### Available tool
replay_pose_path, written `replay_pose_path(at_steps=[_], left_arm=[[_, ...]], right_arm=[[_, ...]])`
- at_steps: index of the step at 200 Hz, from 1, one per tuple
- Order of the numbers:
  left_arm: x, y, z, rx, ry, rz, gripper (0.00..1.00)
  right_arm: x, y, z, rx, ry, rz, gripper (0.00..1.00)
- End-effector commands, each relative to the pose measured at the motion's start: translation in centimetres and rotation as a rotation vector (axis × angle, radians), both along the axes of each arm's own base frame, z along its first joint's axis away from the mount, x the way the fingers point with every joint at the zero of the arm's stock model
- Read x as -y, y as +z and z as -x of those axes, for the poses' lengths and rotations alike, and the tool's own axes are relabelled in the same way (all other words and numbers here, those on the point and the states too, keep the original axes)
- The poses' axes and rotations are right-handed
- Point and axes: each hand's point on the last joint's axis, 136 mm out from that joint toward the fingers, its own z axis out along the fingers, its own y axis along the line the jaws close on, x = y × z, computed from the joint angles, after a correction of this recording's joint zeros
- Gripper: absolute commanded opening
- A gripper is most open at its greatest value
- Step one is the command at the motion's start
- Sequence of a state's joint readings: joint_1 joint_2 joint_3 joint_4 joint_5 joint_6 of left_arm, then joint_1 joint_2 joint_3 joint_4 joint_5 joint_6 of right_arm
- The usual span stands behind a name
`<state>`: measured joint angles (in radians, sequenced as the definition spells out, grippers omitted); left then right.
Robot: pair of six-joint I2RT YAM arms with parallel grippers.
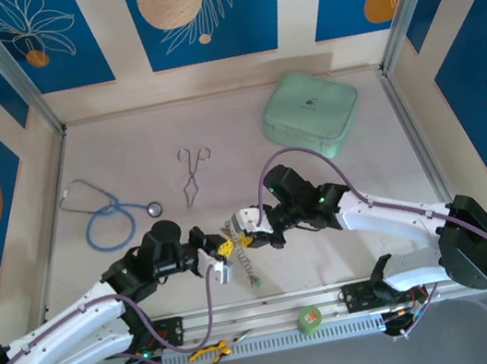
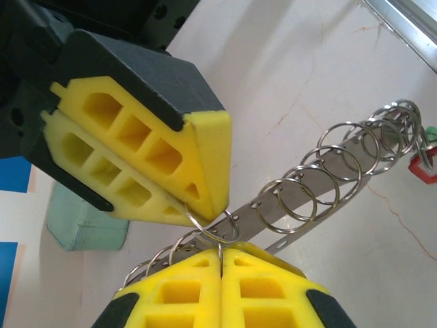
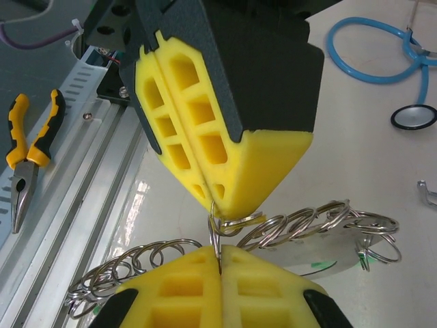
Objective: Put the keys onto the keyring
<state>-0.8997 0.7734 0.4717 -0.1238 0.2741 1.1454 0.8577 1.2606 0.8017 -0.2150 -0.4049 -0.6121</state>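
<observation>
Pale table point(image 1: 215, 121), open room toward its far edge; left tool point(image 2: 220, 260) and right tool point(image 3: 220, 263) both clamped on the keyring point(image 3: 216, 242).

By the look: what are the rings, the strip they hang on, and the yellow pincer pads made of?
The rings look like bright steel wire: mirror glints, doubled turns. The strip looks like thin sheet metal, flat with a duller grey sheen. The pincer pads are matte yellow with moulded pockets: plastic or firm foam, can't tell.
</observation>
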Motion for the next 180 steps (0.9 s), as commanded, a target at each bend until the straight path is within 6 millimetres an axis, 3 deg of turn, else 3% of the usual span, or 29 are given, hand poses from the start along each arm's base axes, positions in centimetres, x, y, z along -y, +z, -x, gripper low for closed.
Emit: replay_pose_path(at_steps=[1,123,150,180], left_arm=[[-0.2,-1.2,1.2,-0.009,-0.047,-0.037,0.00],[-0.4,-1.6,0.7,-0.006,-0.014,-0.047,0.00],[-0.9,-1.2,0.3,0.001,0.032,-0.041,0.24],[-2.4,-0.4,0.3,-0.026,0.107,-0.031,0.31]], right_arm=[[-0.8,3.4,-0.8,0.042,-0.004,-0.101,0.00],[-0.6,4.0,-0.8,0.043,-0.020,-0.131,0.00],[-0.4,3.8,-0.8,0.046,-0.027,-0.125,0.00],[-0.2,3.1,-0.9,0.060,-0.028,-0.110,0.00]])
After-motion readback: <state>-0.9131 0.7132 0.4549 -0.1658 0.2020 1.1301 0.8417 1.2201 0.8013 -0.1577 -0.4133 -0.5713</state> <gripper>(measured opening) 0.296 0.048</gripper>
